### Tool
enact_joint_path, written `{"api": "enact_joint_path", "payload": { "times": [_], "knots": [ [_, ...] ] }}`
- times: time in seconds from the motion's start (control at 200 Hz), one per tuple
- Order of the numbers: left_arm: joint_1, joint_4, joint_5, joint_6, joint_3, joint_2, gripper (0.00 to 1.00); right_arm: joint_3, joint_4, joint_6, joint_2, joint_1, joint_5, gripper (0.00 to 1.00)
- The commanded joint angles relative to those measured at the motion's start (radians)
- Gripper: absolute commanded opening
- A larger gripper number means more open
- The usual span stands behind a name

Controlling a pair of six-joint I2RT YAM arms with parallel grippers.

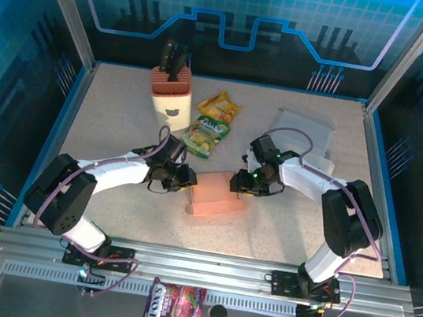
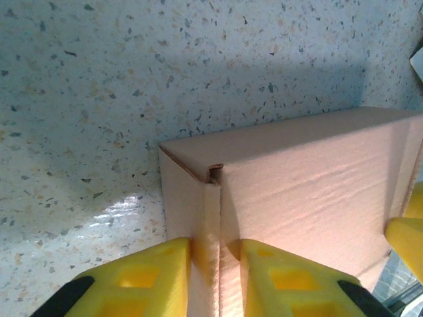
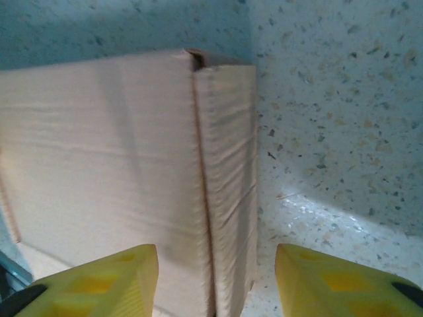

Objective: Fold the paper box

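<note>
The paper box (image 1: 214, 195), pale pink cardboard, lies in the middle of the table with its walls folded up. My left gripper (image 1: 187, 180) is at its left end. In the left wrist view the yellow fingers (image 2: 158, 271) stand apart at the folded end wall of the box (image 2: 310, 185), so the left gripper (image 2: 216, 257) is partly open. My right gripper (image 1: 238, 183) is at the box's right end. In the right wrist view it (image 3: 217, 264) stands open astride the end wall of the box (image 3: 99, 145), one finger over the top, the other over the table.
A knife block (image 1: 173, 93) stands at the back left. Two snack packs (image 1: 218, 105) (image 1: 206, 135) lie just behind the box. A flat grey sheet (image 1: 305, 129) lies at the back right. A candy bag (image 1: 173, 307) rests on the front rail.
</note>
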Motion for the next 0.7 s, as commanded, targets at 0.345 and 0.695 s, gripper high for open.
{"api": "enact_joint_path", "payload": {
  "times": [0.345, 0.695],
  "knots": [
    [-0.007, -0.016, 0.062, -0.063, -0.067, -0.129, 0.43, -0.018, 0.001, 0.036, -0.035, 0.003, -0.024, 0.35],
    [-0.007, 0.067, 0.056, -0.073, -0.080, -0.061, 0.33, -0.032, 0.007, 0.031, -0.089, -0.019, -0.032, 0.52]
  ]
}}
